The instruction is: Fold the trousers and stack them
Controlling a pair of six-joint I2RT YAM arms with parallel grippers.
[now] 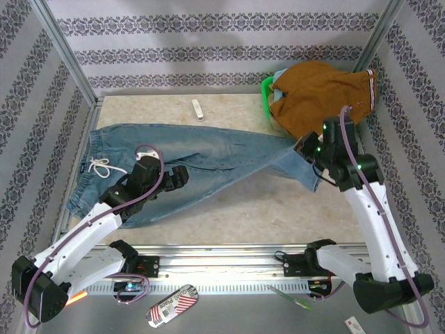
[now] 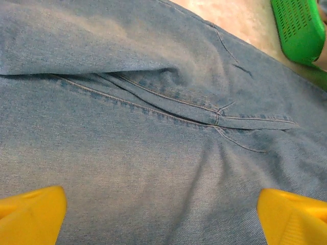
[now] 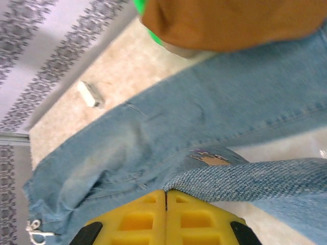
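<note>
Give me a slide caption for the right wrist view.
Right gripper shut on the jeans hem, brown garment beyond.

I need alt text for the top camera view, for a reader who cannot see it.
Light-blue jeans lie spread across the table, waistband at the left. The left gripper is open over their middle; the right gripper is shut at the leg ends, near a brown garment on a green basket.

Robot lab test cell

Patterned wall panels in metal frame posts box in a speckled bench. A left arm and a right arm are bolted to a slotted rail at its near edge.
</note>
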